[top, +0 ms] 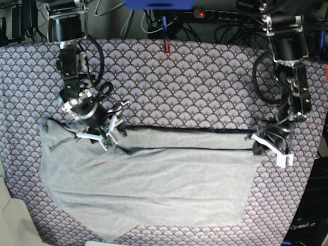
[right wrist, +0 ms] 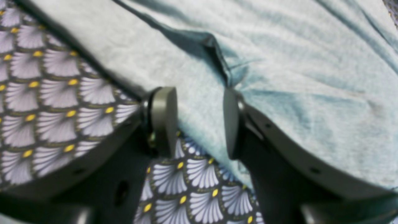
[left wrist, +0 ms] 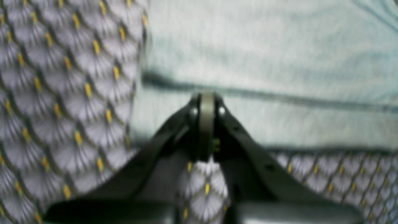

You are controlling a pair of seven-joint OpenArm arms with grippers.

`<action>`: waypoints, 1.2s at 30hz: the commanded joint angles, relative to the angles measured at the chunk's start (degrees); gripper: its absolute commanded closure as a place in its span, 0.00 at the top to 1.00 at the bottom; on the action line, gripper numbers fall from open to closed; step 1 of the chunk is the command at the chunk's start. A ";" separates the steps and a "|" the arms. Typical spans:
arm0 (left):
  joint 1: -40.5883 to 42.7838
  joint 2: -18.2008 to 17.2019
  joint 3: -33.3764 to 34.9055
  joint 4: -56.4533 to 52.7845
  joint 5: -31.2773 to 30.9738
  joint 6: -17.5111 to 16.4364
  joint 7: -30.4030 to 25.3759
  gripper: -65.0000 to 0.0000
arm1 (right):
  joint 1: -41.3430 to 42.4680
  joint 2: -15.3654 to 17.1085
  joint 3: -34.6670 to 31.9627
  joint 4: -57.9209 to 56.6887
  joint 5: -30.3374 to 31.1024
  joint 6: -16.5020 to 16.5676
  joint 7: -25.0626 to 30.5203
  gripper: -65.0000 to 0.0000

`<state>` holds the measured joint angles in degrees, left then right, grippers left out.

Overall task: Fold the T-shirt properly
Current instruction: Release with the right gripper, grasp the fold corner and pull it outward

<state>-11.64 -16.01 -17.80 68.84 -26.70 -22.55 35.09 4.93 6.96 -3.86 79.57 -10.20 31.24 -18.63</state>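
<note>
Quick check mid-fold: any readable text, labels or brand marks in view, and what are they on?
"OpenArm" reads faintly in pale letters on the dark base at the base view's lower right corner.
No print or label shows on the T-shirt.
The tablecloth carries only its fan pattern.

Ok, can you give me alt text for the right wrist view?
The right tool stands open at the edge of the light grey T-shirt, its two pads either side of the cloth. A darker fold runs across the shirt just beyond the tips, and the fan-patterned tablecloth shows at left and below.
</note>
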 commanded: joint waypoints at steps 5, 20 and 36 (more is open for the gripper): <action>-2.21 0.93 -0.09 0.66 -0.77 -0.44 -1.82 0.00 | 3.64 0.38 0.30 -1.46 0.57 -0.43 1.36 0.34; -4.49 0.93 0.00 -7.34 -0.77 -0.44 -1.82 0.00 | 5.31 0.20 -8.76 -4.36 0.57 -0.61 1.18 0.15; -3.53 0.41 0.00 -7.34 -0.77 -0.71 -1.55 0.00 | 14.19 -1.20 -11.13 -16.76 0.57 -0.52 1.62 0.08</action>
<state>-14.28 -14.92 -17.63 60.42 -26.65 -22.74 34.41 17.30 5.80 -15.09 61.98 -9.91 31.09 -18.04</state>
